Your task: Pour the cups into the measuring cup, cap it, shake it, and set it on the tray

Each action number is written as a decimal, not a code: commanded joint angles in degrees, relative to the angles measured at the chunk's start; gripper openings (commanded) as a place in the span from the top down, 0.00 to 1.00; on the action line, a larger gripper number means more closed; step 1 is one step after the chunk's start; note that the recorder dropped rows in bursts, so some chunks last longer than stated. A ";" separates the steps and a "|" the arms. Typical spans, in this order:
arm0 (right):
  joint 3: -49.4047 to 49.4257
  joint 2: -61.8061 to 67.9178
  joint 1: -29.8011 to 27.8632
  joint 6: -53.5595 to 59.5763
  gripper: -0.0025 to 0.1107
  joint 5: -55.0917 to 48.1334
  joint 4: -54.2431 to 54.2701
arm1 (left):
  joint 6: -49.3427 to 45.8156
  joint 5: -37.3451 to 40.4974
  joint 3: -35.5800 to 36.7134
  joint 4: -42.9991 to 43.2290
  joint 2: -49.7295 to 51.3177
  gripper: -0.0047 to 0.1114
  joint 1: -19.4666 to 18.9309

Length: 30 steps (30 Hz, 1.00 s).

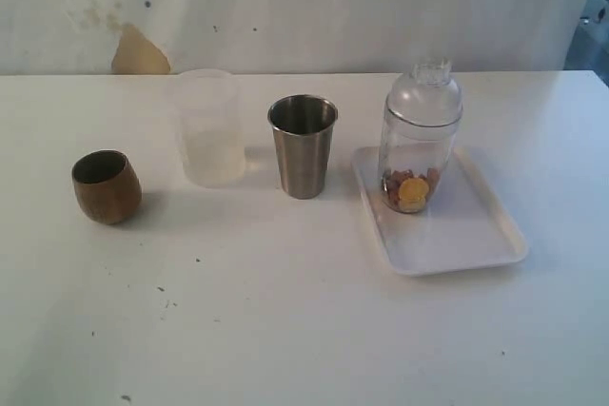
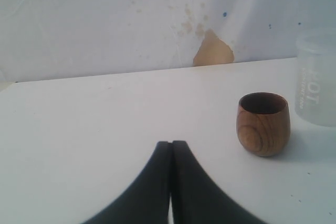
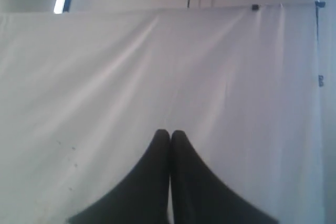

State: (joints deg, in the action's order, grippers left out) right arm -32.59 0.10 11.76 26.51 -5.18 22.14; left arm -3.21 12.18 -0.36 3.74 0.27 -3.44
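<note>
The brown wooden cup [image 1: 106,186] stands upright at the left of the table; in the left wrist view this wooden cup [image 2: 263,124] is ahead and to one side of my left gripper [image 2: 171,142], which is shut on nothing. The steel tumbler [image 1: 303,145] stands upright mid-table. The clear measuring cup [image 1: 418,145] stands on the white tray [image 1: 476,235] with a dome lid [image 1: 425,92] on top and orange and brown bits at its bottom. My right gripper [image 3: 170,131] is shut and empty up high, facing a hanging white cloth. Neither gripper shows in the exterior view.
A frosted translucent plastic cup [image 1: 207,126] stands between the wooden cup and the tumbler; its side [image 2: 316,80] shows in the left wrist view. A white wall with a tan patch [image 1: 139,52] runs behind the table. Open tabletop lies toward the front.
</note>
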 commanded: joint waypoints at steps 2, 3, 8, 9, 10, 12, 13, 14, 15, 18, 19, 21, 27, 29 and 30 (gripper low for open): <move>7.30 -0.10 -6.33 -0.94 0.98 1.64 -4.31 | 0.08 -0.53 0.36 0.43 -0.27 0.96 -0.08; 8.67 -0.10 -7.02 -1.38 0.98 1.64 -5.71 | 0.08 -0.53 0.36 0.43 -0.27 0.96 -0.08; 18.02 -0.10 -7.83 -20.27 0.98 4.17 -25.47 | 0.08 -0.53 0.36 0.43 -0.27 0.96 -0.08; 21.51 -0.10 -7.83 -20.49 0.98 6.16 -25.61 | 0.08 -0.53 0.36 0.43 -0.27 0.96 -0.08; 23.41 -0.10 -7.83 -20.49 0.98 6.86 -25.61 | 0.08 -0.53 0.36 0.43 -0.27 0.96 -0.08; 30.76 -0.10 -7.83 -18.84 0.98 7.07 -24.52 | 0.08 -0.53 0.36 0.43 -0.27 0.96 -0.08; 32.18 -0.10 -7.83 -18.84 0.98 7.34 -24.52 | 0.08 -0.53 0.36 0.43 -0.27 0.96 -0.08; 32.59 -0.10 -7.83 -18.95 0.98 7.34 -23.88 | 0.08 -0.53 0.36 0.43 -0.27 0.96 -0.08; 32.59 -0.10 -7.83 -19.10 0.98 3.61 -23.38 | 0.08 -0.53 0.36 0.43 -0.27 0.96 -0.08; 32.59 -0.10 -7.83 -19.25 0.98 0.17 -21.50 | 0.08 -0.53 0.36 0.43 -0.27 0.96 -0.08; 32.59 -0.10 -7.83 -19.25 0.98 -1.11 -21.50 | 0.08 -0.53 0.36 0.43 -0.27 0.96 -0.08; 32.59 -0.10 -7.83 -19.25 0.98 -6.35 -21.50 | 0.08 -0.53 0.36 0.43 -0.27 0.96 -0.08; 32.59 -0.10 -7.83 -19.25 0.98 -15.42 -21.73 | 0.08 -0.53 0.36 0.43 -0.27 0.96 -0.08; 32.59 -0.10 -7.83 -20.11 0.98 -15.18 -21.04 | 0.08 -0.53 0.36 0.43 -0.27 0.96 -0.08; 32.59 -0.10 -7.83 -20.74 0.98 -15.07 -20.78 | 0.08 -0.53 0.36 0.43 -0.27 0.96 -0.08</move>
State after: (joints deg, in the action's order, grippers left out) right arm -0.27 0.31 4.32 6.88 -19.88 0.59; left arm -3.21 12.18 -0.36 3.74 0.27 -3.44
